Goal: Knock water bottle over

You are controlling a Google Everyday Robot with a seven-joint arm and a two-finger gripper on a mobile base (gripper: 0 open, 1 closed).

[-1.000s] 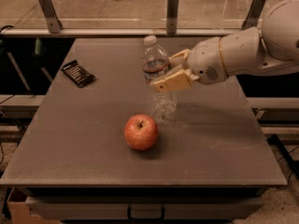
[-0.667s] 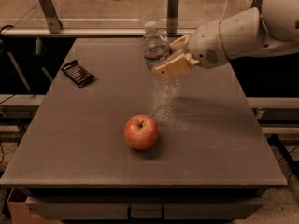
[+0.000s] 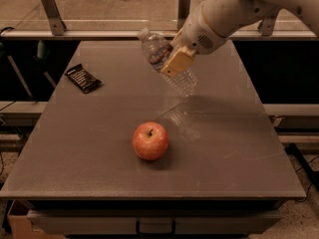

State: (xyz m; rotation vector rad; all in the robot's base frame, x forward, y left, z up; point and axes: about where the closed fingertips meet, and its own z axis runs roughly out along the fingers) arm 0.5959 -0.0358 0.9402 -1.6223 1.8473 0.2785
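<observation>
The water bottle (image 3: 155,49) hangs tilted over the far middle of the bench (image 3: 239,153). Its white cap (image 3: 143,34) points up and to the left, and its ribbed base is lower and to the right. The base seems clear of the surface, with a pale glint of the bottle showing on the bench below it. The gripper (image 3: 168,66) has the bottle clamped about its label band. One tan finger (image 3: 177,59) lies across the front of the bottle, and the other is hidden behind it, so the fingers are closed on the bottle. The white arm (image 3: 227,9) reaches down to it from the upper right corner.

Nearer the front, a red apple (image 3: 150,141) stands upright with its stem up. It is well apart from the bottle and a little left of it. A flat black packet (image 3: 83,78) lies near the left edge of the bench, far from both. Behind the bench runs a rail with a metal post (image 3: 50,10) at the left.
</observation>
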